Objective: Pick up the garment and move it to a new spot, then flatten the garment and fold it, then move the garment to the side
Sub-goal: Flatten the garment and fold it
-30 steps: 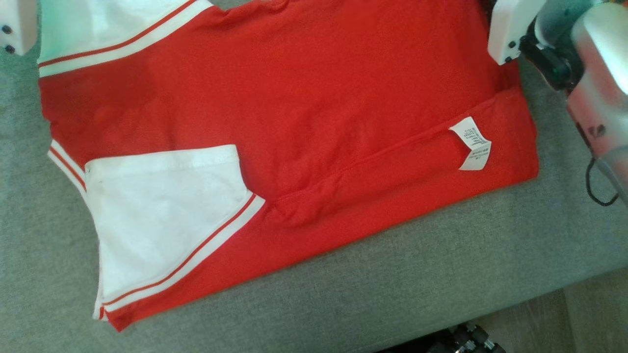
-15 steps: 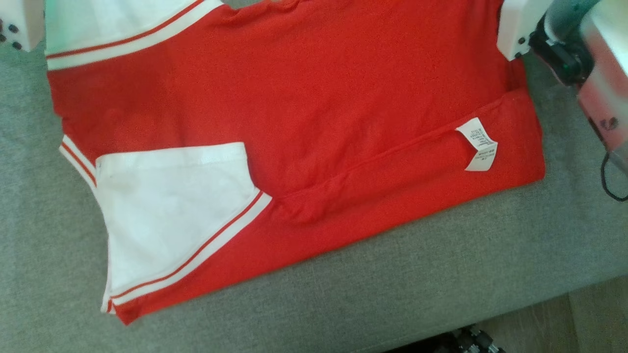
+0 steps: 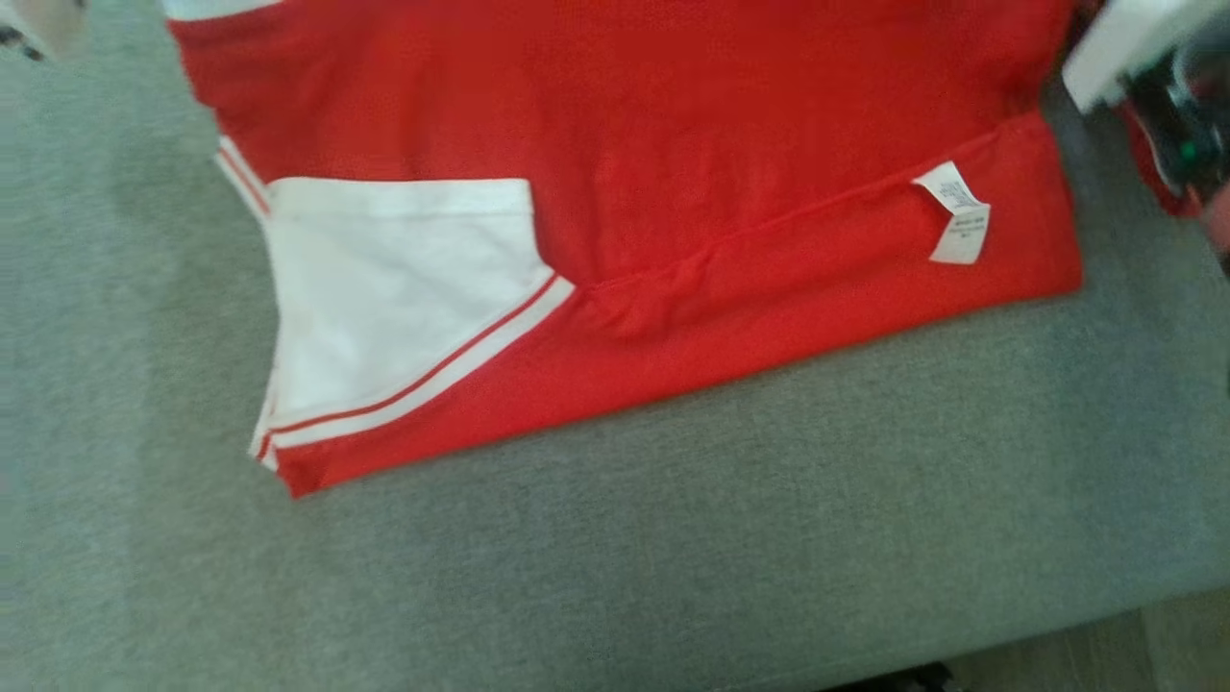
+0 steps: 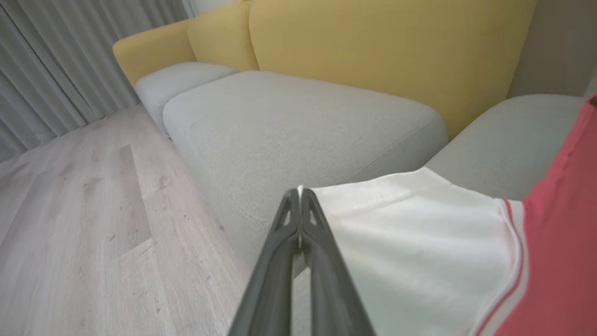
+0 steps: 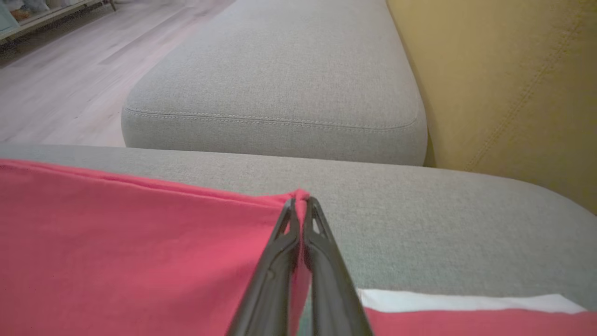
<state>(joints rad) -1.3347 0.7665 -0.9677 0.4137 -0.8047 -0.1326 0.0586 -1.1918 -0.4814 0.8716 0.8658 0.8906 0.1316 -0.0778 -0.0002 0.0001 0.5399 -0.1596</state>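
A red-and-white garment (image 3: 673,144) lies spread on the grey sofa cushion (image 3: 673,557), its near hem turned over so the care label (image 3: 956,213) shows. The left pincer (image 4: 301,198) is clenched on the edge of the white sleeve (image 4: 419,242). The right pincer (image 5: 301,203) is clenched on a red corner. This two-point hold looks meant to keep the cloth taut for the next fold.

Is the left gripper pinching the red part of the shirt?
No, the left gripper is shut on the corner of the white sleeve.
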